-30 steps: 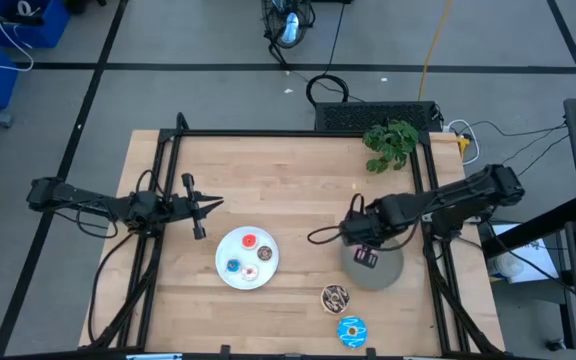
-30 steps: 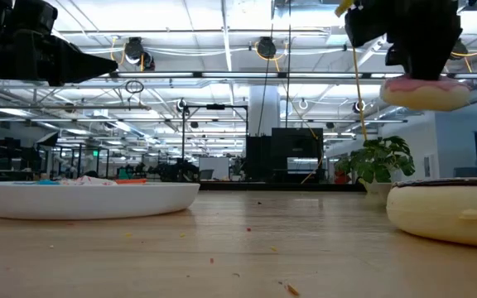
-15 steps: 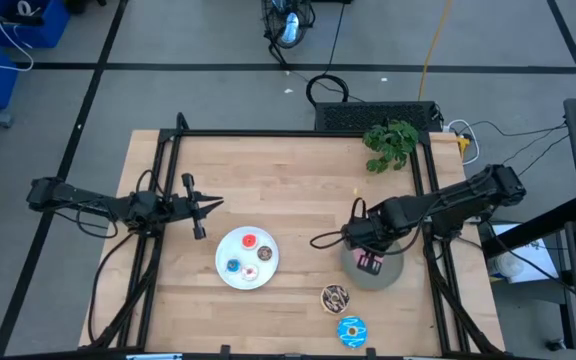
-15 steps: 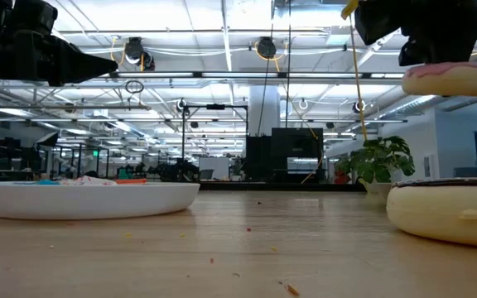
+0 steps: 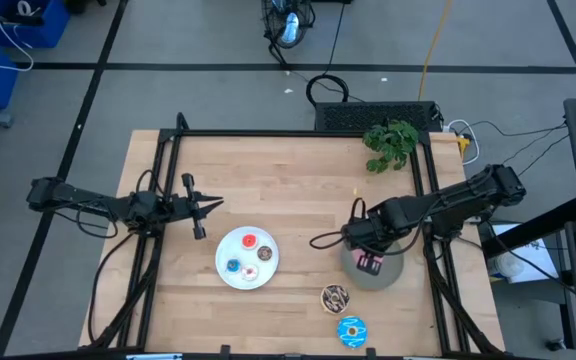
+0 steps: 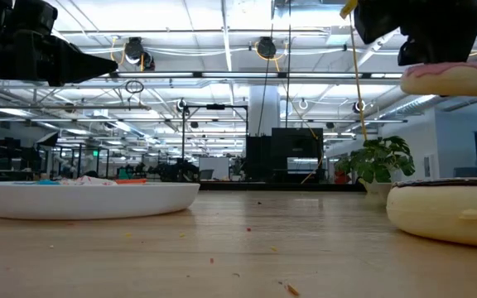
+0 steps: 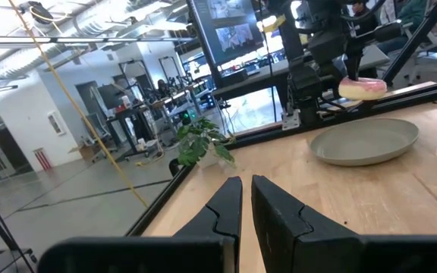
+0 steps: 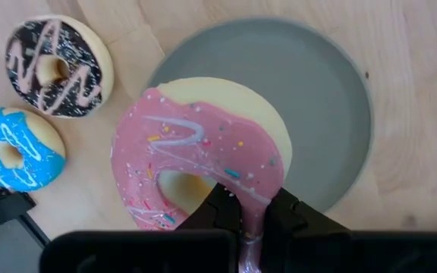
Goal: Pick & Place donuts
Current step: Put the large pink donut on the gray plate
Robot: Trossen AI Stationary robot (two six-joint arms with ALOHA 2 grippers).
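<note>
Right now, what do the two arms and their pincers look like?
Both arms are dark, slim and jointed, with black cables looping beside them. The left pincer ends in two narrow, tapering black fingers. The right pincer has matching dark fingers, and the pink donut it holds shows as a small patch from above.

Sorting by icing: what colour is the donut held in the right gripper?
Pink icing with sprinkles on the donut, shown best in the right wrist view, clamped in the right gripper.

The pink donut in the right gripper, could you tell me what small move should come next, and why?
Probably a short descent toward the grey plate. The right gripper holds the pink donut by its rim, hanging above the plate with clear air beneath it in the low view, so releasing now would drop it.
</note>
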